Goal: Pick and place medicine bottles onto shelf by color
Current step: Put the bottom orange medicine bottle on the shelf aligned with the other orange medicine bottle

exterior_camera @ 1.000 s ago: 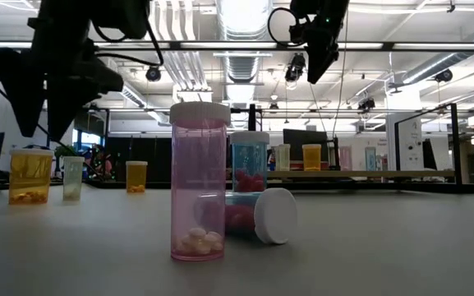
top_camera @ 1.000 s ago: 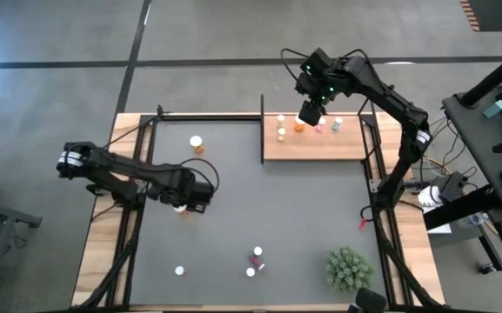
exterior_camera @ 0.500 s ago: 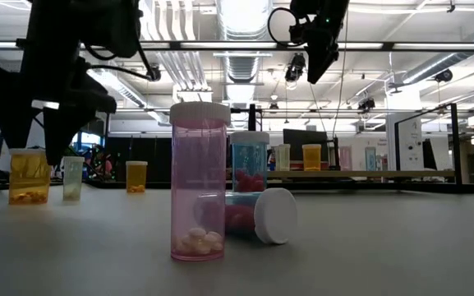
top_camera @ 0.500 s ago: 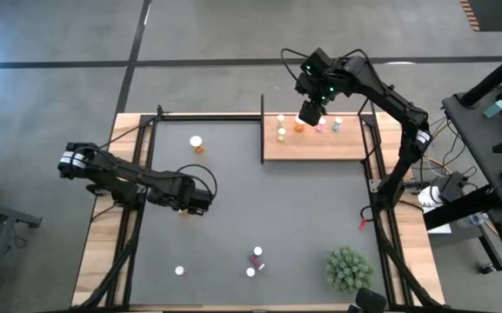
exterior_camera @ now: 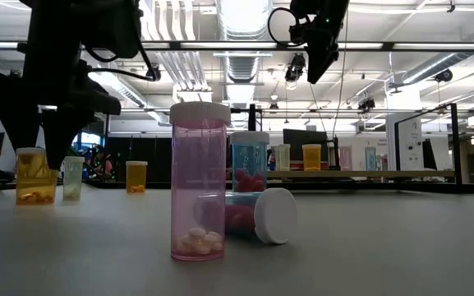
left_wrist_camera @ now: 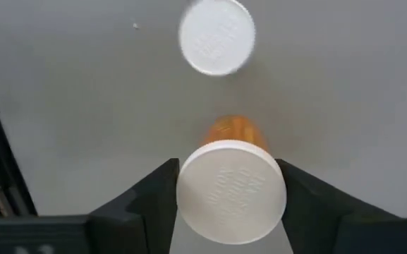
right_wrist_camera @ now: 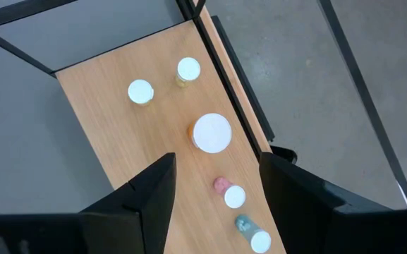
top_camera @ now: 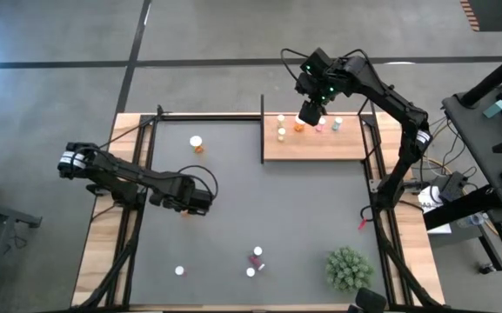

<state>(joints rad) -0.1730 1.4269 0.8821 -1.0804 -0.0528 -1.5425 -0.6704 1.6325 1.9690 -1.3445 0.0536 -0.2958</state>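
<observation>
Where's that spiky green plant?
In the high view, the spiky green plant sits at the dark grey mat's near right corner, right of three small bottles.

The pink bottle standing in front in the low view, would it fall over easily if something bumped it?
Probably, yes. The pink bottle is tall and narrow, so a push near its white cap could tip it. Only a few pills lie at its bottom, so it is likely light. Tipped, its round body might roll, like the capped bottle lying behind it.
</observation>
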